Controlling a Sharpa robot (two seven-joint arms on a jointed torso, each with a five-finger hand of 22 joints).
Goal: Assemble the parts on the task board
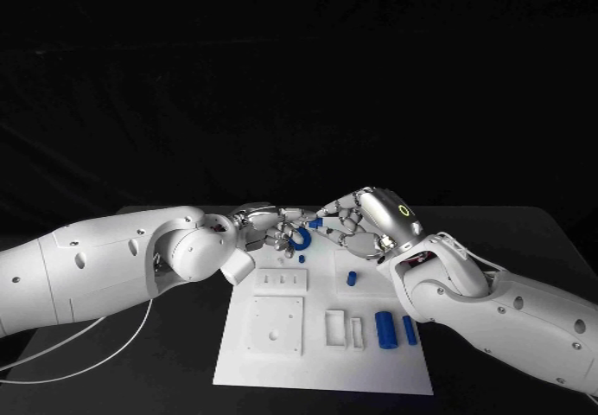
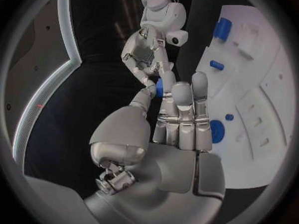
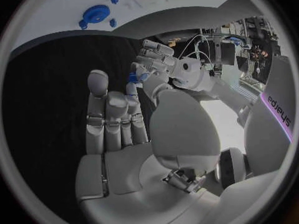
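Above the far edge of the white task board (image 1: pixel 324 346) my two hands meet fingertip to fingertip. My left hand (image 1: pixel 259 226) pinches a small blue part (image 2: pixel 159 88) between thumb and a finger; the same small blue part (image 3: pixel 132 77) sits at the tips of my right hand (image 1: pixel 370 223), whose fingers touch it. Whether the right hand also grips it is unclear. A round blue gear-like part (image 1: pixel 301 239) lies on the board just below the hands. A short blue peg (image 1: pixel 352 278) and two blue cylinders (image 1: pixel 385 329) rest on the board's right side.
The board carries white raised blocks and recessed plates (image 1: pixel 276 324) on its left half. A white cable (image 1: pixel 87 346) loops over the black table at the left. My right forearm (image 1: pixel 499 311) lies over the table beside the board's right edge.
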